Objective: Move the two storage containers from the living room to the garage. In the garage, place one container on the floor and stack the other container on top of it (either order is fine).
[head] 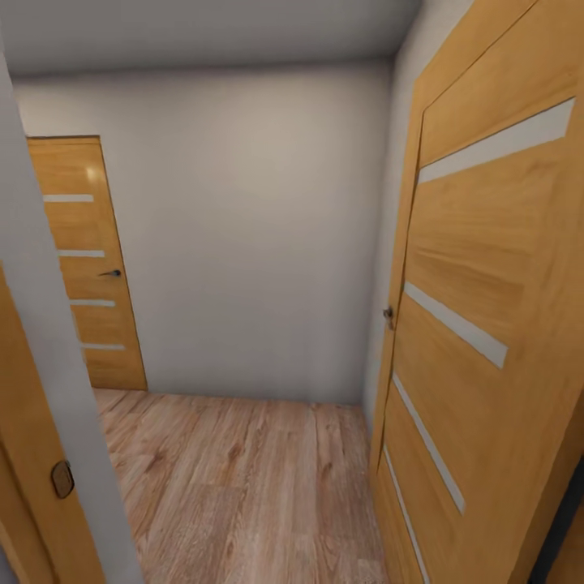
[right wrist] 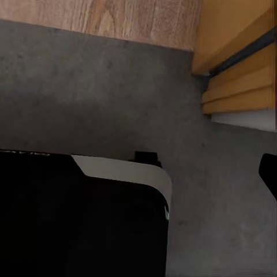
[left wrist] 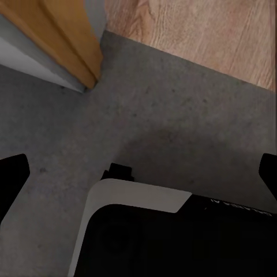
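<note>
Seen from the left wrist, the left gripper has its jaws spread wide: one dark fingertip sits at one edge of the picture and the other at the opposite edge, both cut off, with only floor and a corner of the robot's base between them. From the right wrist, a single dark fingertip of the right gripper shows at the frame's edge; its partner is out of frame, so I cannot tell how far those jaws stand apart.

Below both wrists lies the dark grey concrete-like floor, meeting light wood-plank flooring along a straight threshold. The robot's black-and-white base juts in, partly cropped.

The head view looks into a small hallway: plank flooring, a pale wall, a closed wooden door with pale strips at the far left, and an open wooden door close at the right, cut off by the frame.
</note>
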